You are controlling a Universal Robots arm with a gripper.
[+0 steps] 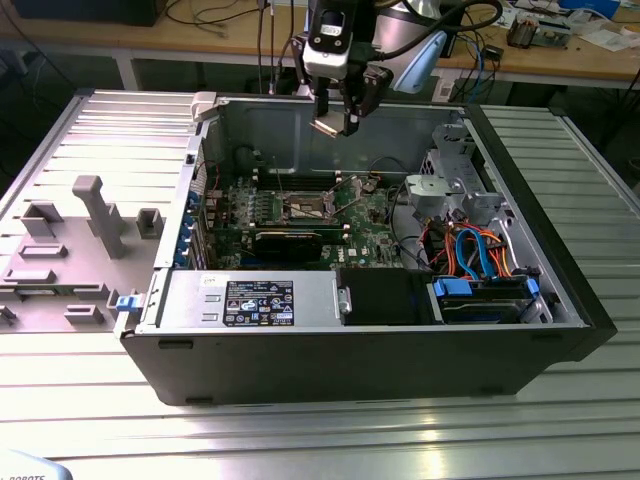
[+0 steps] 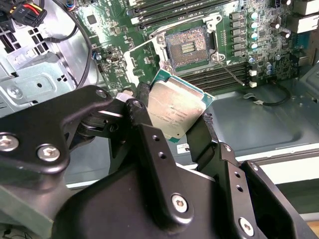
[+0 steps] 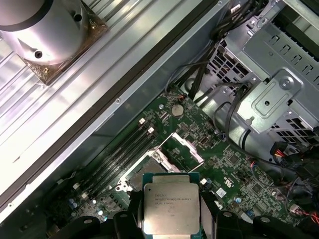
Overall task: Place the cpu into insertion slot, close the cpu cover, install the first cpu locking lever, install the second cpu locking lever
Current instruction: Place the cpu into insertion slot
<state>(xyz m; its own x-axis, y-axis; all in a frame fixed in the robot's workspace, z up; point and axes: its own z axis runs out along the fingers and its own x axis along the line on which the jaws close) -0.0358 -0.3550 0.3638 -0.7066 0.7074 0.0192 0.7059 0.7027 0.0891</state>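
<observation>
Exterior view, left: grey moulded tray [image 1: 90, 235] on ribbed table [image 1: 320, 440]. Middle: open computer case [image 1: 360, 370], green board [image 1: 370, 225] inside, socket [image 1: 305, 209] at frame centre. Claw [image 1: 337, 124], upper middle, is clamped on the chip [image 1: 326, 127], above the socket and well apart. Right: drive cage [image 1: 450, 185], orange and blue cables [image 1: 470, 250]. In the first wrist view the cover [image 3: 187, 148] stands raised beside the socket; fingers [image 3: 130, 211] hide the chip's side edges.

cpu [image 3: 172, 208] top: we see a few lines of etched print, of which we can read INTEL XEON.
black sticker [image 1: 258, 303], seven o'clock from the insertion slot [image 1: 305, 208]: we see white print, illegible.
</observation>
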